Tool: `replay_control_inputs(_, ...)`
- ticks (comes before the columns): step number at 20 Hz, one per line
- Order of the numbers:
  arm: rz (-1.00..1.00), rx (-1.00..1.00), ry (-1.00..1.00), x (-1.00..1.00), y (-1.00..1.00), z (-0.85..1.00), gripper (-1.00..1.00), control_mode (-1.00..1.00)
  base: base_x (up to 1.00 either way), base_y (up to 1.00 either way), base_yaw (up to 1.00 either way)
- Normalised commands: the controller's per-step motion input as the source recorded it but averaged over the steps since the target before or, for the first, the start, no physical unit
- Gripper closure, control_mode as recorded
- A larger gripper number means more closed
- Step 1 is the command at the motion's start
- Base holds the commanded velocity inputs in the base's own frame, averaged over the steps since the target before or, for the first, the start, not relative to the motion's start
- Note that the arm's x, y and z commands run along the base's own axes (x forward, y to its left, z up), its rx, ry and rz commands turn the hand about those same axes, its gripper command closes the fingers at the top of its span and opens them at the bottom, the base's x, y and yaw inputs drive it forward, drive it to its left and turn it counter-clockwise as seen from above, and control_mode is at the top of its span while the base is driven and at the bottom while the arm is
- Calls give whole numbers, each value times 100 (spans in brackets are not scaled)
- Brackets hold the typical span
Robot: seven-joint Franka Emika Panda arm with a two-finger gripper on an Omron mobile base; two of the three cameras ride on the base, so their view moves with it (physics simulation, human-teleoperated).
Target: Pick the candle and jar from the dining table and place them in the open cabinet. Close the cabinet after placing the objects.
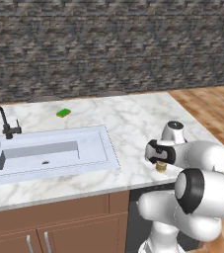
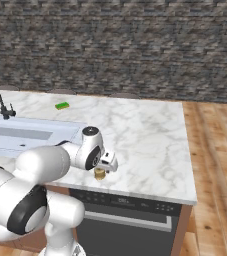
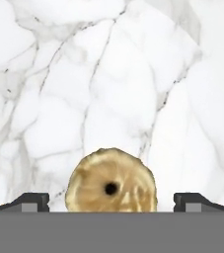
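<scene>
Item 1, far left: black curved tap (image 1: 5,123) standing at the rim of the pale rectangular inset sink (image 1: 49,155).

Item 2: flat green sponge (image 1: 63,113), lying on the white grey-veined marble counter (image 1: 133,118) behind the sink, well apart from the arm.

Item 3: small squat yellow-gold candle with a knobbly outline (image 3: 112,181), upright near the counter's front edge, to the right of the sink. We see it from above with a dark wick hole at its centre; in the base views it peeks out just under the hand (image 2: 100,173).

Item 4: two-finger gripper of the white arm (image 3: 111,201), poised directly over the candle. We record the fingers (image 3: 32,201) as spread wide, one on each side of the candle and not touching it.

Status, as we judge it: the first pickup is only being lined up. Nothing is lifted yet. The fingers have to close on the candle; carrying it to the cabinet, fetching the jar and shutting the doors all remain to be done.
</scene>
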Motion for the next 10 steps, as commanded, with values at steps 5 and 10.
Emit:
replay_control_inputs(5,-3,0,1,0,0,-16,-100,-100,0,0,0)
replay_control_inputs(10,-3,0,1,1,0,-19,-100,-100,0,0,0)
